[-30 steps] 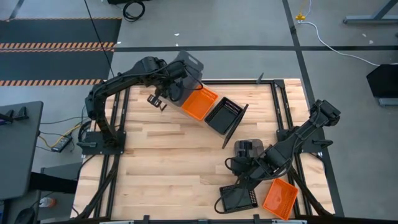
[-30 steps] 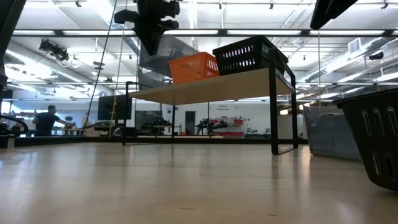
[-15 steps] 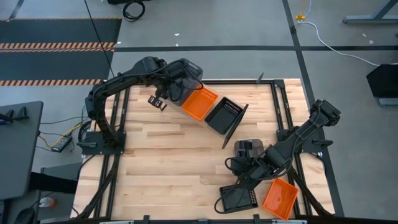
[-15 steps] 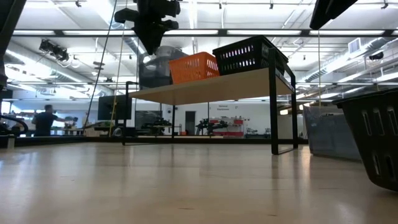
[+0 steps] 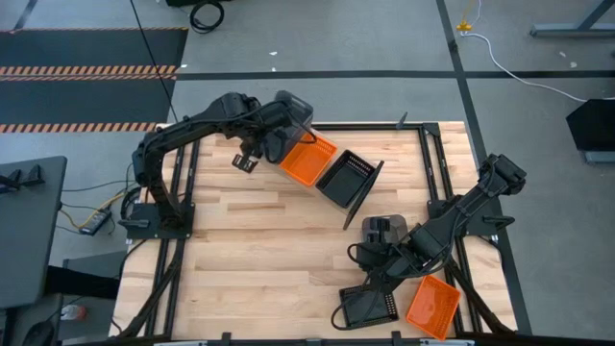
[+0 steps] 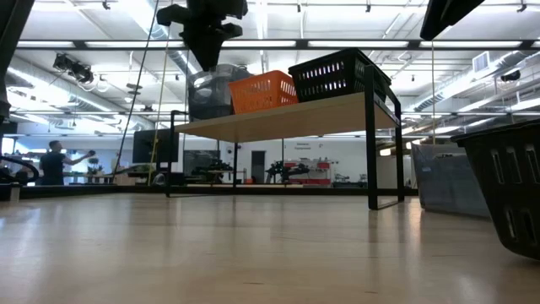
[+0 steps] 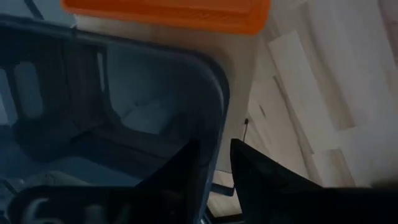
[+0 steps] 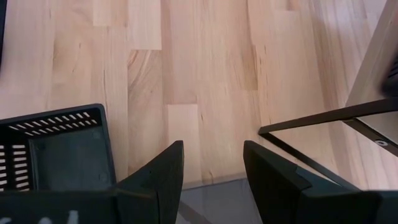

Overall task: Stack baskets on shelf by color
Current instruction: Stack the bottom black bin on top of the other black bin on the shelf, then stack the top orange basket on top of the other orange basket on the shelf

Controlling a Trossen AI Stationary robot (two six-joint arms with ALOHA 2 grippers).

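Note:
A grey basket [image 5: 291, 113] stands on the light-wood shelf [image 6: 287, 118], at its far-left end. An orange basket [image 5: 307, 161] and a black slotted basket [image 5: 346, 178] stand beside it on the shelf. My left gripper [image 5: 261, 146] is part open around the grey basket's rim from above. My right gripper [image 8: 211, 165] is open at the near right, over a second grey basket [image 5: 382, 231] on the table; I cannot tell whether it touches it. A black basket [image 5: 367, 306] and an orange basket [image 5: 432, 306] sit on the table by the near edge. My left gripper stands loosely astride the grey basket's side wall at the rim [image 7: 216, 118], one finger inside the basket and one outside. The fingers point down from above. The basket stands upright with its bottom on the shelf [image 6: 211, 105].
The shelf's black end frame [image 5: 357, 204] stands on the table close to my right arm. The tabletop's middle and left [image 5: 250, 250] show bare wood. A person [image 6: 55, 160] shows far off in the room behind.
My left gripper has moved slightly sideways at the grey basket. The basket was tilted and clear of the shelf; it now stands level on the shelf next to the orange one. My right arm has kept still.

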